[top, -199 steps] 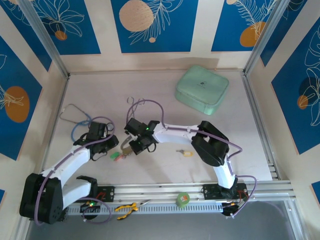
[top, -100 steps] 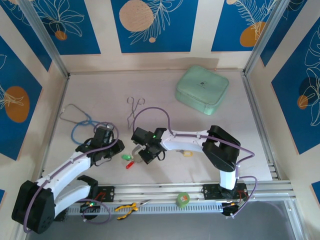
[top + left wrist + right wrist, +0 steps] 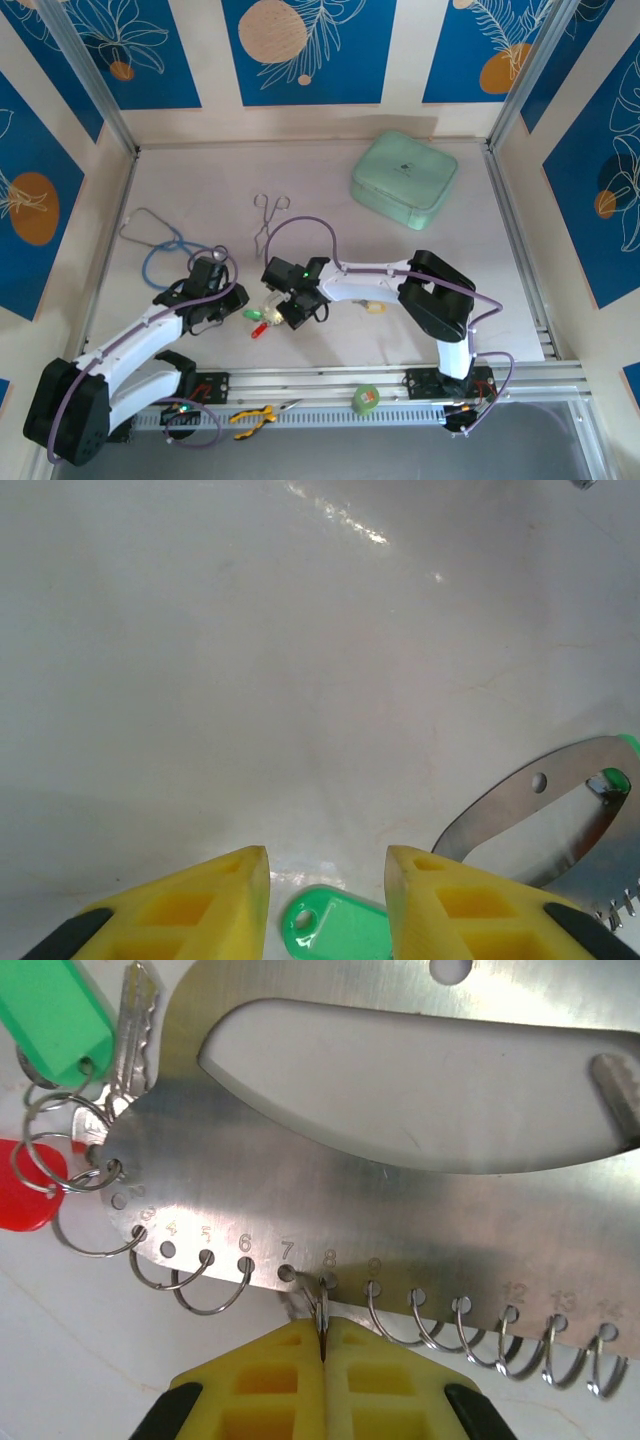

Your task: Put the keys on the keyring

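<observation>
Keyring: a flat steel piece (image 3: 420, 1215) with a cut-out middle and numbered holes along one edge, a small wire ring hanging in most of them. It lies flat on the pale table (image 3: 330, 170), well apart from the mint-green case (image 3: 403, 180), out toward the case's near-left.

Keys on it: a green-headed key (image 3: 50, 1010) with a silver blade and a red head (image 3: 25, 1185), chained by small rings to the end of the keyring farthest from the case (the red one's blade is out of my sight).

Loose key: a yellow key (image 3: 373, 307) on the table just beside the right arm, nearer the case than the keyring is.

Right gripper (image 3: 322, 1325): yellow fingers pressed together with no gap, nipping one small ring of the keyring by the hole marked 8 (the ring stands on edge between the tips).

Left gripper (image 3: 327, 865): fingers partway apart, low over the table, beyond the keys as seen from the case. A green plastic head (image 3: 335, 930) lies in the gap (whether it is that same green key, or whether the pads touch it, I cannot tell).

Forceps (image 3: 268, 215): steel, lying to the left of the case, well apart from it.

Stethoscope (image 3: 155, 240): blue-tubed, farther left of the case than the forceps.
</observation>
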Action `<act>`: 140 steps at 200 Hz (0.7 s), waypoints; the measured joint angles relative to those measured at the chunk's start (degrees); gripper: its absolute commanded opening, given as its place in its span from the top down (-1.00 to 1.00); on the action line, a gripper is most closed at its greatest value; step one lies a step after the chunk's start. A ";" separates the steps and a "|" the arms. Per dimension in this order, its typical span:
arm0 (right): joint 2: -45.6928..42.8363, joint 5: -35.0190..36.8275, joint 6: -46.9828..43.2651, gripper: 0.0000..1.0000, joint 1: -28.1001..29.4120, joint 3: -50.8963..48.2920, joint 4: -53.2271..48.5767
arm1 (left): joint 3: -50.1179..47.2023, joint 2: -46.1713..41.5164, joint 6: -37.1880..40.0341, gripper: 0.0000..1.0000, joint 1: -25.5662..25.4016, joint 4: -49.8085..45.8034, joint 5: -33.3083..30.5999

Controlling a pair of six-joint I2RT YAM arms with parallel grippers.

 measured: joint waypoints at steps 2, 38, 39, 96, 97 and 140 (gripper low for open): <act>0.02 -0.04 0.00 0.89 0.00 0.00 0.02 | -0.02 0.00 0.00 0.28 0.00 0.00 0.00; 0.37 -0.74 0.04 0.66 0.00 0.22 0.61 | -0.11 0.00 0.00 0.28 -0.02 0.02 0.02; 0.37 -0.76 0.07 0.66 -0.02 0.22 0.61 | -0.11 0.00 0.00 0.28 -0.02 0.02 0.02; 0.33 -1.88 0.07 0.63 -0.13 0.22 1.18 | -0.11 0.09 0.00 0.28 -0.22 0.02 0.02; 0.33 -1.90 0.07 0.63 -0.13 0.22 1.20 | -0.11 0.09 0.02 0.28 -0.22 0.02 0.00; -0.61 -4.48 0.50 0.65 -1.38 -0.57 3.04 | -0.11 0.33 0.00 0.28 -0.22 0.04 0.00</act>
